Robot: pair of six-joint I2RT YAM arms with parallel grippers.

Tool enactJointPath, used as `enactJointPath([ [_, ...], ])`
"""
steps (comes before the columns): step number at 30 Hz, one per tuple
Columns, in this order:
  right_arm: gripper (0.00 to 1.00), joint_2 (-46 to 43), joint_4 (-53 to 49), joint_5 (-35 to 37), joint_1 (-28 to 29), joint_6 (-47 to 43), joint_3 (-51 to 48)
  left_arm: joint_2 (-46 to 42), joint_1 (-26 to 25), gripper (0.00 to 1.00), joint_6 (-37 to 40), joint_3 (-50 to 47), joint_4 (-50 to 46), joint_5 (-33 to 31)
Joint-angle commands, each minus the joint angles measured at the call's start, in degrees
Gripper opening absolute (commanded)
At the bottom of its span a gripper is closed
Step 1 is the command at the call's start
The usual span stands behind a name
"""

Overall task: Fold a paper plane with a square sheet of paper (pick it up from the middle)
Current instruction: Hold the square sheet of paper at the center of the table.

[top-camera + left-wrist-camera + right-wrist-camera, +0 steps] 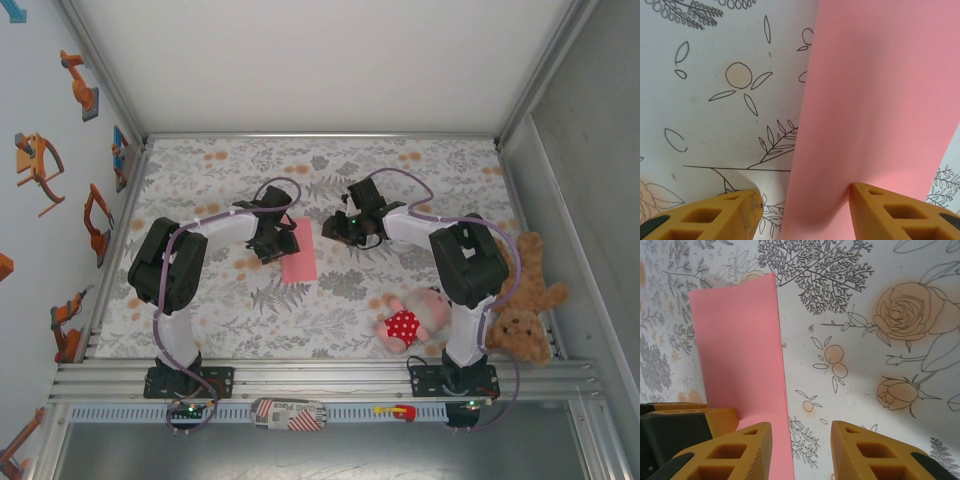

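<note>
Left end effector (805,197) half open, gripping nothing: 1 finger on paper (298,252), 1 on counter (420,170). Right end effector (802,432) partly open, empty, hovering beside paper's edge. Paper flat between both, apparently folded in half; nose and wing folds remain.

Bright, even, diffuse light falls from above. In the top view the table (330,320) is evenly lit, with only faint soft shadows under the arms (170,265), and the white back wall (320,60) is washed almost blank (no hard glare, though). From the left wrist the paper (880,100) is sharp, darkening into a soft shadow by the slightly blurred fingers (715,217). From the right wrist a pale grey shadow lies on the table beside the paper.
</note>
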Motion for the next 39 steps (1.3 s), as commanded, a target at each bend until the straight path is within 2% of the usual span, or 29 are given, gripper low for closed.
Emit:
enactJointPath([
  [1,0.35,1.2,1.4,-2.0,0.0,-0.8,1.0,14.4,-1.7,0.53,1.7,-5.9,4.6,2.4],
  [11,0.29,3.0,3.3,-6.1,1.5,-0.6,1.5,14.7,-1.7,0.53,1.0,-6.1,4.6,2.4],
  [17,0.17,4.7,3.6,-8.1,2.6,-0.7,2.8,15.0,-1.7,0.54,0.9,-6.0,4.8,2.6],
  [22,0.11,6.5,2.9,-9.0,3.3,-1.1,4.5,15.1,-1.7,0.54,0.7,-6.1,4.7,2.8],
  [39,0.06,10.9,-0.1,-9.9,4.7,-2.1,8.1,15.2,-1.6,0.54,0.6,-6.2,5.0,3.1],
])
